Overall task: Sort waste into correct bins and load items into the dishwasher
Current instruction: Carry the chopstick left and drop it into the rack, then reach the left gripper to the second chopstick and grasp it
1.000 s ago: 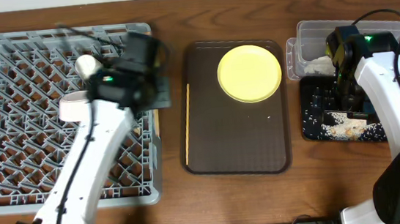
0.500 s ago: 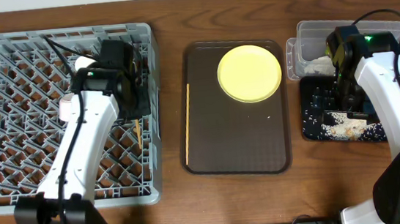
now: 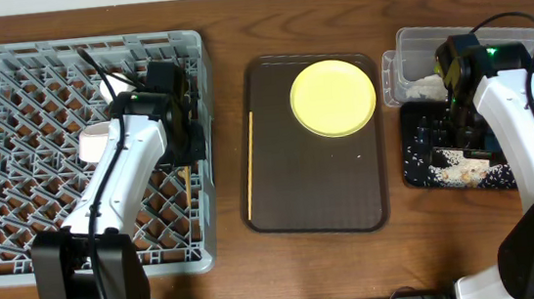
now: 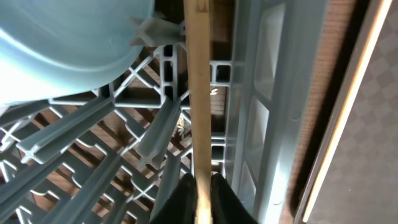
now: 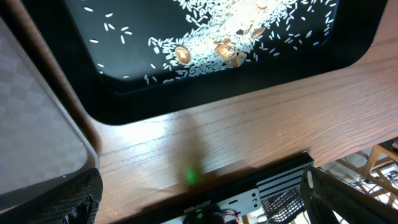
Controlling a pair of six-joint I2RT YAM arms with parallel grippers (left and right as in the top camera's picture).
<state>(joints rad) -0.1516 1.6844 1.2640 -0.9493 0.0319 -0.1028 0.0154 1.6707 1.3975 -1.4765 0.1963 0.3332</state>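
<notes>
The grey dishwasher rack fills the left of the table. My left gripper is shut on one wooden chopstick, which reaches down among the pegs by the rack's right wall, next to a light-blue bowl. The other chopstick lies along the left rim of the brown tray, which also bears the yellow plate. My right gripper hangs wide open and holds nothing, over the near edge of the black bin holding rice scraps.
A clear tub stands behind the black bin at the right. A pale bowl or cup sits in the rack beside my left arm. The table's front edge runs just below the black bin.
My left arm has swung from the rack's right edge further over the rack and brought the chopstick down among the pegs. The right arm has not moved.
</notes>
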